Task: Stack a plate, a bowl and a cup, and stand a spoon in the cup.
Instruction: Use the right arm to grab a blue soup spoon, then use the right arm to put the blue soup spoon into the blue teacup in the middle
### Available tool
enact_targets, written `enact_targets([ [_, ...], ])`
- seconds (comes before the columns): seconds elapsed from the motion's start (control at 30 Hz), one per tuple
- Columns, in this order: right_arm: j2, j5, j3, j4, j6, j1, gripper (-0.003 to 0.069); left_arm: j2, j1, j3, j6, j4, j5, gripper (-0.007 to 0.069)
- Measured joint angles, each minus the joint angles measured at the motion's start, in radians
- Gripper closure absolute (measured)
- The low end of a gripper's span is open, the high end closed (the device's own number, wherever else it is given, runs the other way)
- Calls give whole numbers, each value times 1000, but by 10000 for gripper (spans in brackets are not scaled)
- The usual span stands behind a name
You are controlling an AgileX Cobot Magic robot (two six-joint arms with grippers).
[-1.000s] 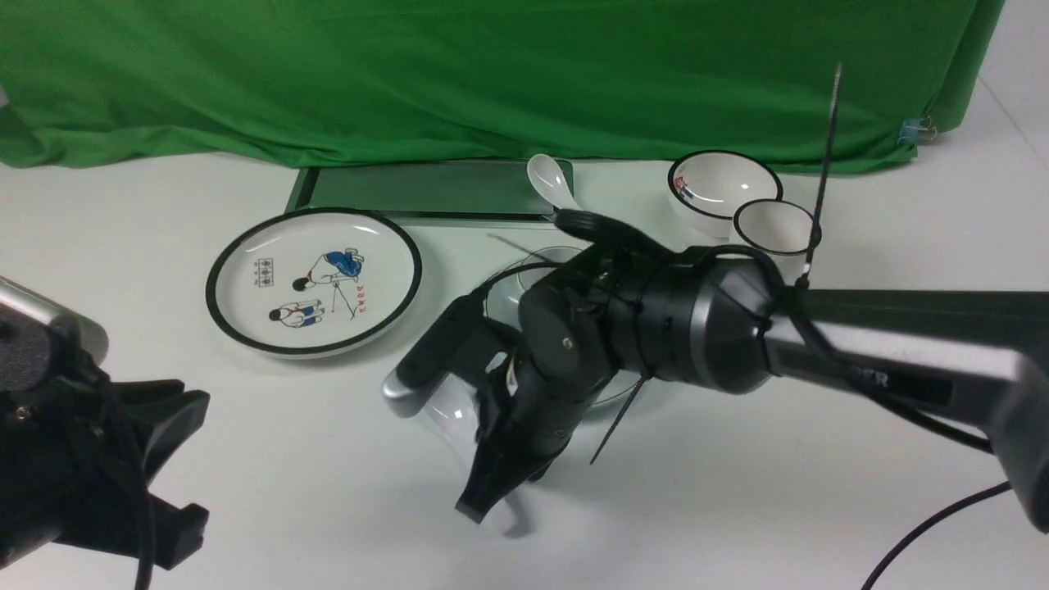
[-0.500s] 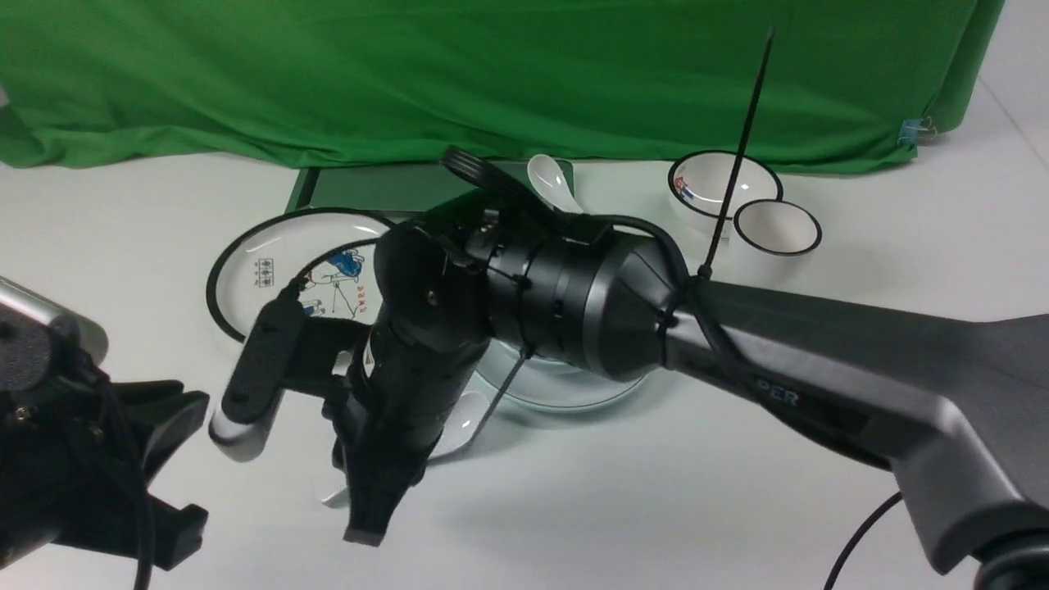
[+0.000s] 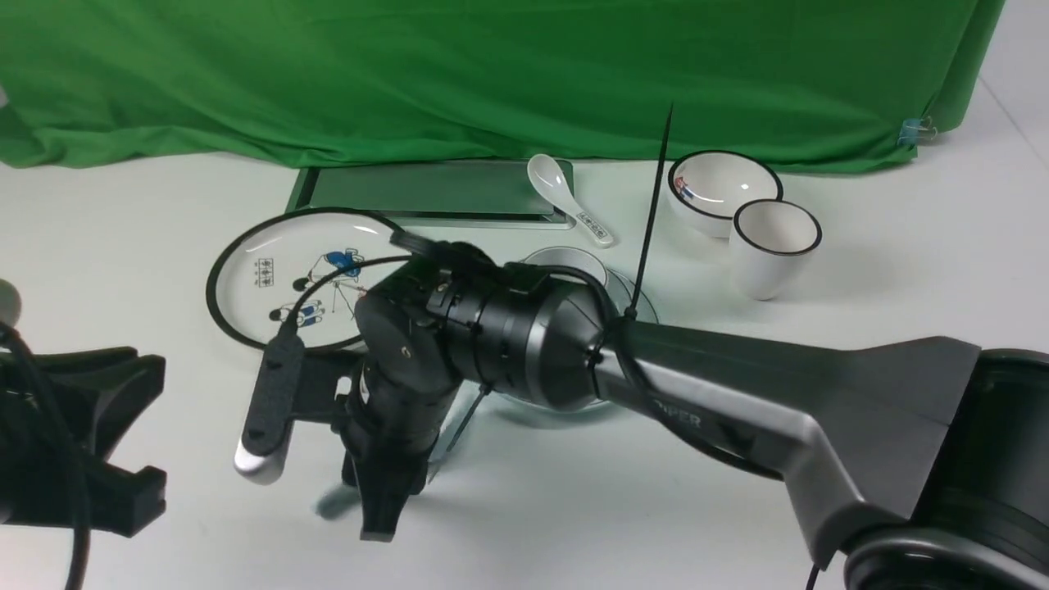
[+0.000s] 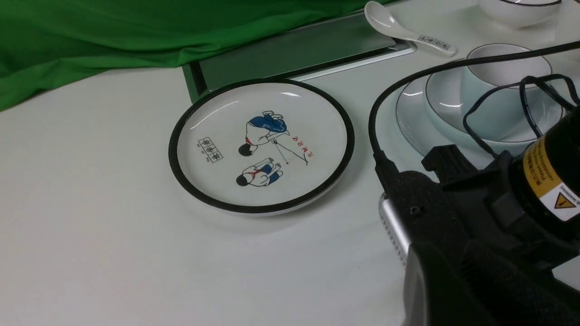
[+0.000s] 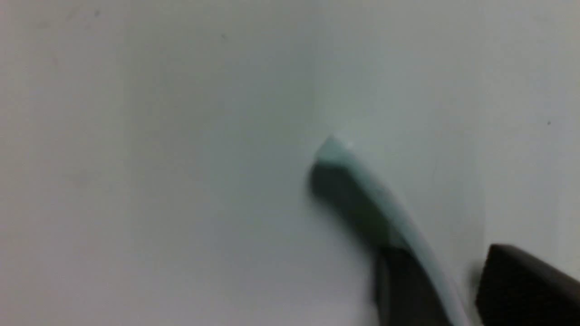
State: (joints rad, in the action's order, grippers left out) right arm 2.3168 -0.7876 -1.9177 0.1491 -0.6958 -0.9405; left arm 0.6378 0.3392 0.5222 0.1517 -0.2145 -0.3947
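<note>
Right fingers (image 5: 521,280) spread around spoon (image 5: 394,210) in right wrist view, left fingers (image 3: 127,498) apart in front view

the cartoon plate (image 3: 270,295) lies by a green board (image 3: 426,187); a printed spoon (image 3: 565,197) rests partly on that board. a black-rimmed bowl (image 3: 721,188) and white cup (image 3: 770,254) sit close together.

Pale blue-green cup (image 4: 494,106) with thin dark rim line, green cloth (image 3: 492,82), black-rimmed cartoon plate (image 3: 254,303)
</note>
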Motion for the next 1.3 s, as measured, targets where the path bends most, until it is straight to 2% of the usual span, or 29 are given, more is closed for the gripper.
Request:
enact_targets([
  [0.07,0,28,0,21,8,3,565,0,0,0,0,0,0,578],
  [0.1,0,35,-2,39,12,4,587,0,0,0,0,0,-1,578],
  [0.3,-6,7,-65,129,89,10,586,-5,0,0,0,-26,-14,575],
  [0.33,-33,-13,-81,195,102,29,586,-9,0,0,0,-31,-20,573],
  [0.37,-38,-13,-82,203,102,29,586,-10,0,0,0,-32,-21,572],
  [0.47,-135,18,-94,374,104,134,586,-29,0,0,3,-36,-22,571],
  [0.53,-155,28,-98,408,104,172,586,-33,0,0,3,-38,-22,571],
  [0.6,-179,54,-104,451,102,276,586,-40,0,0,4,-38,-22,571],
  [0.67,-174,66,-104,459,96,324,586,-41,0,0,4,-39,-17,571],
  [0.83,-144,79,-101,467,90,374,586,-41,0,0,4,-45,-9,570],
  [1.2,-134,199,44,466,94,395,583,-41,0,0,4,-50,-9,568],
  [1.27,-134,202,48,460,94,395,574,-41,0,0,4,-51,-9,568],
  [1.3,-137,203,50,449,94,395,544,-45,0,0,4,-52,-12,568],
])
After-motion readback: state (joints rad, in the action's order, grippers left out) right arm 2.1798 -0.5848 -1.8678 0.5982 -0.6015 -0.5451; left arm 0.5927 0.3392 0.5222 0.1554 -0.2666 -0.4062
